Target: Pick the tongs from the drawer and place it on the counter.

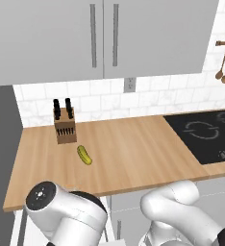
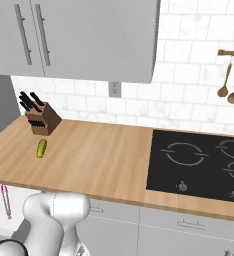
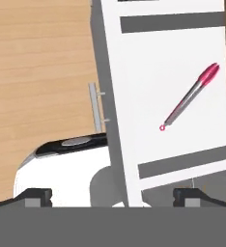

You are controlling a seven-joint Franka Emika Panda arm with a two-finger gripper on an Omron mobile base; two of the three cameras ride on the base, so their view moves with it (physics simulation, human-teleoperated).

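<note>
While the tongs (image 3: 189,98) lie flat on the white floor of the open drawer (image 3: 148,62), I note them at the right centre of the hand view: grey arms running diagonally, pink gripping tips toward the upper right, small pink ring end toward the lower left. They lie alone in the drawer, clear of its walls.

The gripper (image 3: 112,195) sits at the bottom of the hand view. Its two dark fingertips (image 3: 37,196) stand far apart, one at lower left and one at lower right, jaws wide open with nothing between them and nothing touched. The tongs are well above the tips in the frame.

The hand view also gives me the drawer's grey front with its bar handle (image 3: 94,107), seen edge-on down the middle of the frame, and wooden floor at the left.

In the right base view I see the tongs (image 2: 6,201) again at the lower left edge, a thin pink-tipped line below the edge of the counter (image 2: 104,160).

Both base views add what the hand view lacks: the knife block (image 1: 65,124) at the upper left of the counter, a yellow-green pickle (image 1: 84,155) just in front of it, the black cooktop (image 2: 199,165) at the right, grey upper cabinets (image 1: 100,36) above, and wooden spoons (image 2: 229,80) hanging on the tiled wall at the upper right.
</note>
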